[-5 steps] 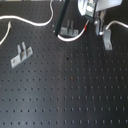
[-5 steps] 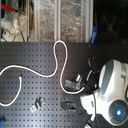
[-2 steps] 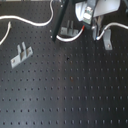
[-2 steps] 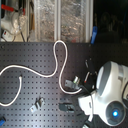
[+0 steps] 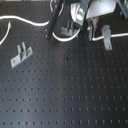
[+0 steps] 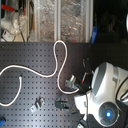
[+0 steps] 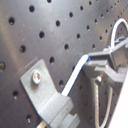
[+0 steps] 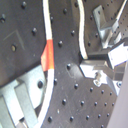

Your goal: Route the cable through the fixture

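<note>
1 long thin white cable (image 6: 30,71) with a short red band (image 8: 48,54) snaked over the black perforated metal board (image 5: 70,95), its run passing a grey metal clip (image 7: 47,97) bolted to that board. Another grey clip (image 5: 20,55) stood on the board well apart from the arm. Couldn't tell if the gripper (image 7: 102,65) was apart or together, though it sat right by the cable.
</note>
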Robot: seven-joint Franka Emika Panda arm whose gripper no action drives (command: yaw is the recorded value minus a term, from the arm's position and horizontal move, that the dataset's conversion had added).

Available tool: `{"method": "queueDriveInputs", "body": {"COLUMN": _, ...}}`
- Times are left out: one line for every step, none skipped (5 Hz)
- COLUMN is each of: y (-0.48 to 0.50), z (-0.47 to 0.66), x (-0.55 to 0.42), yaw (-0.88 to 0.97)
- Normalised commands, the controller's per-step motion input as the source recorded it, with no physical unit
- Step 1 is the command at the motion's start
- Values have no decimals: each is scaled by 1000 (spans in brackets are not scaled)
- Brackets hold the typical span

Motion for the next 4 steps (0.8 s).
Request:
{"method": "queueDriveInputs", "body": {"y": 0, "z": 16, "x": 0, "yaw": -37}}
{"method": "queueDriveInputs", "body": {"y": -8, "z": 0, "x": 2, "yaw": -809}}
{"method": "queueDriveInputs", "body": {"y": -18, "z": -107, "x": 5, "yaw": -809}}
{"method": "queueDriveInputs", "body": {"y": -128, "z": -108, "x": 56, "yaw": -620}}
